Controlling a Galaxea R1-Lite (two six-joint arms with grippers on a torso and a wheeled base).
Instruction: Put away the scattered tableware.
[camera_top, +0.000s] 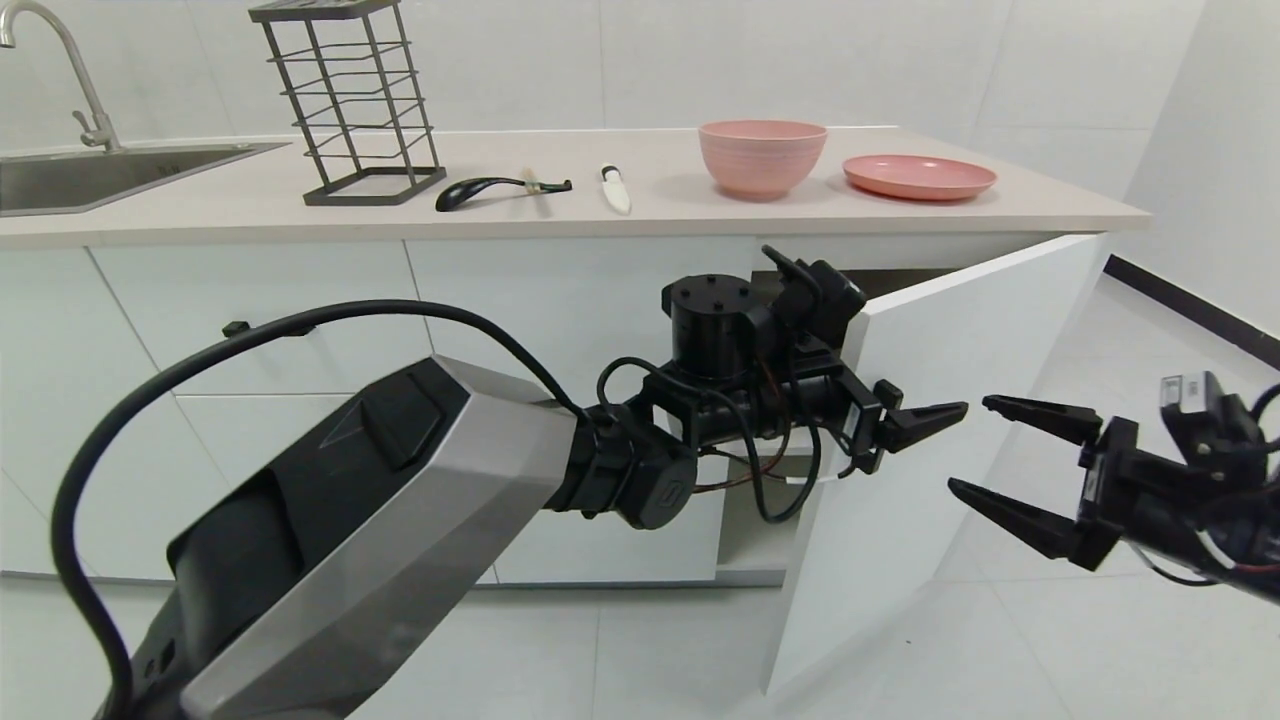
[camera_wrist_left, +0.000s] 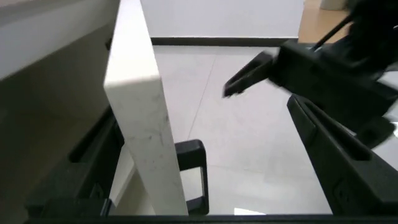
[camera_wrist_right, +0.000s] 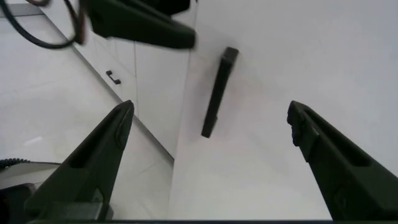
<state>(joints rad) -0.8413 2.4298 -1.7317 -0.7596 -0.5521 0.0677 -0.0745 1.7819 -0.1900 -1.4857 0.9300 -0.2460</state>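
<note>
1. Straddling the free edge of the open cabinet door (camera_top: 960, 330), the left tool (camera_top: 920, 418) has its 2 fingers spread wide, 1 on each side of the panel. The views do not show whether either finger touches the door.
2. The right tool (camera_top: 1000, 465) hangs just beside it, facing the door's outer face. Its 2 fingers are wide apart and hold nothing.
3. In the right wrist view, the door's black handle (camera_wrist_right: 217, 93) sits between that tool's fingers but apart from them.
4. The door belongs to the cupboard under the table (camera_top: 250, 195) and stands swung outward.
5. The tableware all lies on the table top. A pink bowl (camera_top: 762, 157) stands upright, with a pink plate (camera_top: 919, 176) flat just beside it, toward the robot's right.
6. To the bowl's left lies a white utensil (camera_top: 614, 188), then a black spoon (camera_top: 480, 190).
7. A dark wire rack (camera_top: 355, 100) stands upright next to the spoon. Farther left are the sink (camera_top: 100, 175) and its faucet (camera_top: 60, 70).
</note>
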